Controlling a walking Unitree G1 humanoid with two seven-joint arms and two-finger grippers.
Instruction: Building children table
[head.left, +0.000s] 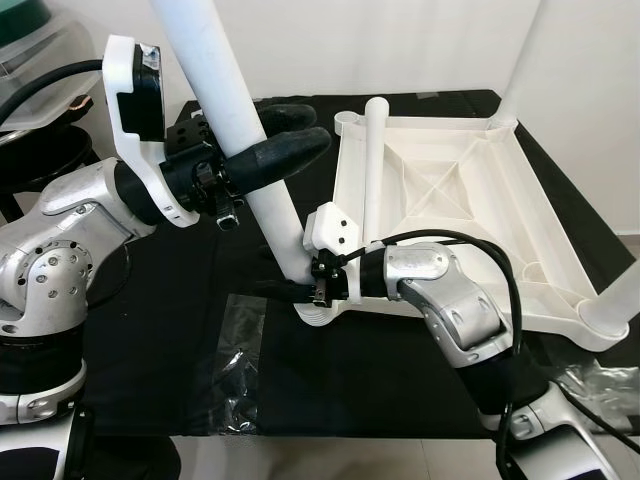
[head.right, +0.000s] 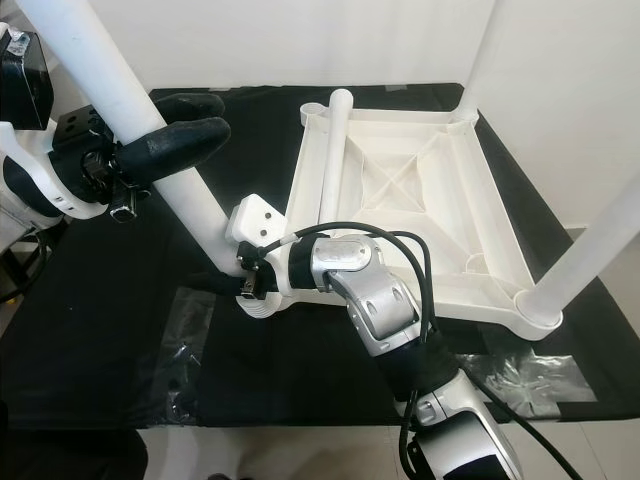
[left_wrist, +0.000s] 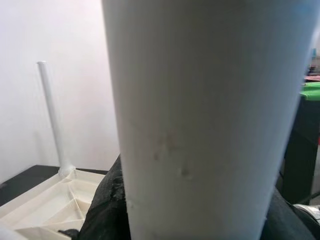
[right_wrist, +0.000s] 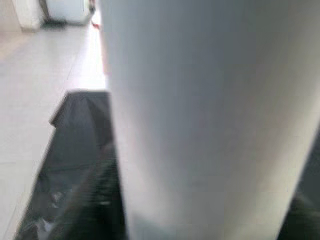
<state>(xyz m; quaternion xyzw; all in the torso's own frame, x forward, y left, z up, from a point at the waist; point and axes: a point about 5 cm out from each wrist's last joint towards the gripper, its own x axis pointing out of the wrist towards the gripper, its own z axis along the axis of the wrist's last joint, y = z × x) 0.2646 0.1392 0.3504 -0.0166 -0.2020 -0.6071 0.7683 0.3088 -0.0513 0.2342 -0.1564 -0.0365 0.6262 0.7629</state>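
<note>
On the black-covered desk (head.left: 150, 340), a white plastic children's tabletop (head.left: 450, 200) lies upside down with its ribbed underside up. At its near left corner, a thick white plastic tube leg (head.left: 240, 130) leans up and to the left, with its lower end at the corner socket (head.left: 318, 312). Two more white legs stand in the tabletop's far right (head.left: 522, 60) and near right (head.left: 625, 300) corners, and a fourth white leg (head.left: 372, 165) lies along the tabletop's left rim, its end resting near the far left corner socket.

The left gripper (head.left: 285, 140) holds the leaning leg partway up: its two long black fingers (head.left: 290, 150) reach from the left and close round the tube, one behind it and one in front. In the left wrist view the leg (left_wrist: 210, 120) runs just before the camera, with black finger padding at both sides below.

The right gripper (head.left: 310, 290) is low at the base of the same leg, its silver arm (head.left: 450, 300) reaching in from the right across the tabletop's near rim. Its fingers lie against the leg's foot, but whether they are closed on it cannot be told. A crumpled clear plastic bag (head.left: 235, 350) lies on the desk near the left of the socket.
</note>
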